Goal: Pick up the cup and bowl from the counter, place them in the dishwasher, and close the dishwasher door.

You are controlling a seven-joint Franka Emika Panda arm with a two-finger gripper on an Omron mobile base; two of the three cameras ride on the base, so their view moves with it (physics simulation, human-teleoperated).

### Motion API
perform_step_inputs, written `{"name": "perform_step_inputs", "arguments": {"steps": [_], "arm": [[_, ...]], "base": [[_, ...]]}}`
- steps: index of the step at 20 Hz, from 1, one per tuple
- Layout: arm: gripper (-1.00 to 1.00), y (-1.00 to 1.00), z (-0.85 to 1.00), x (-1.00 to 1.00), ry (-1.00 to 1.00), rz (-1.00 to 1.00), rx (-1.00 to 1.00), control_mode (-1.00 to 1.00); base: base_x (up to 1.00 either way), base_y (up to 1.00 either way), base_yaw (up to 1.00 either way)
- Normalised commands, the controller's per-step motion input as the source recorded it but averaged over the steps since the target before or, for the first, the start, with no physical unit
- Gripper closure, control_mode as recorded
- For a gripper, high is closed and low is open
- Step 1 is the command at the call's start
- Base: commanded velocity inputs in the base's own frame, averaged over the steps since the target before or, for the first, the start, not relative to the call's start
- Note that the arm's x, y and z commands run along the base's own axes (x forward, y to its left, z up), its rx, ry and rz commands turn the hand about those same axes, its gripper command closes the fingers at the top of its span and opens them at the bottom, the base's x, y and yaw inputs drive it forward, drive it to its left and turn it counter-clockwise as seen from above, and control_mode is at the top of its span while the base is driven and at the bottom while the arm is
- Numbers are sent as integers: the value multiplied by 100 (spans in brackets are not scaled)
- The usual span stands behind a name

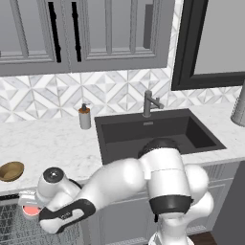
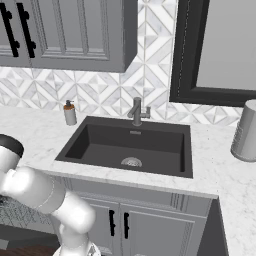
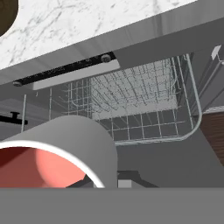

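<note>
Gripper [image 1: 33,206] clamped on the cup [image 1: 31,209], hanging over the dishwasher [image 1: 19,225] wire rack [image 3: 131,105], below the counter's [image 1: 52,143] front edge. Lower it level between wires before letting go.

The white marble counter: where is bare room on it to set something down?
The white marble counter is bare between the grey soap bottle with brown pump, the dark sunken sink and the shallow brown wooden bowl. Right of the sink, it is bare up to the grey cylindrical canister. The sink takes the middle.
</note>
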Motion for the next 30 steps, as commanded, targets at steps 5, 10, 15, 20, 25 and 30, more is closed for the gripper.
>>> {"name": "perform_step_inputs", "arguments": {"steps": [5,10,15,20,25,30], "arm": [[100,17,0,-1,0,0,-5,-100],[100,16,0,-8,0,0,-11,-100],[100,26,0,-9,0,0,-20,-100],[100,37,0,-3,5,0,-24,-100],[100,30,-6,0,0,0,-7,-100],[100,43,-23,1,0,0,-2,-100]], "base": [[0,0,0],[0,0,0],[0,0,0],[0,0,0],[0,0,0],[0,0,0]]}}
